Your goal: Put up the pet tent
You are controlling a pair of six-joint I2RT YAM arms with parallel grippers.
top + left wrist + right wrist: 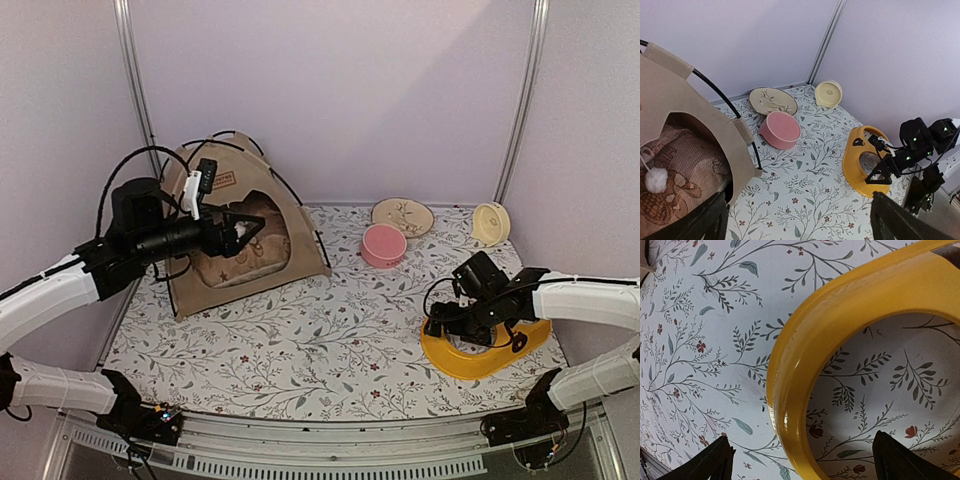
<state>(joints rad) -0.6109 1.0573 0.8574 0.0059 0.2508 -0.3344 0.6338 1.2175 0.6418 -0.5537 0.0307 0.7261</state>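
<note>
Floral-clothed desk (pixel 330 340): the pet tent (pixel 300 245) stands at its far left corner, the left tool (pixel 800 222) spread wide at its doorway. A pink bowl (pixel 383 245), cream plate (pixel 402 215) and pale yellow bowl (pixel 491 223) sit to its right; the right tool (pixel 807 462), fingers apart, hovers over a yellow ring (pixel 480 355).

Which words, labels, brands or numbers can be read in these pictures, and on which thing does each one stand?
Brown label patch on the pet tent: printed lines, too small and blurred to read.
On the cream bowl: a small dark mark, not legible as letters.
No other text shows in any view.
</note>
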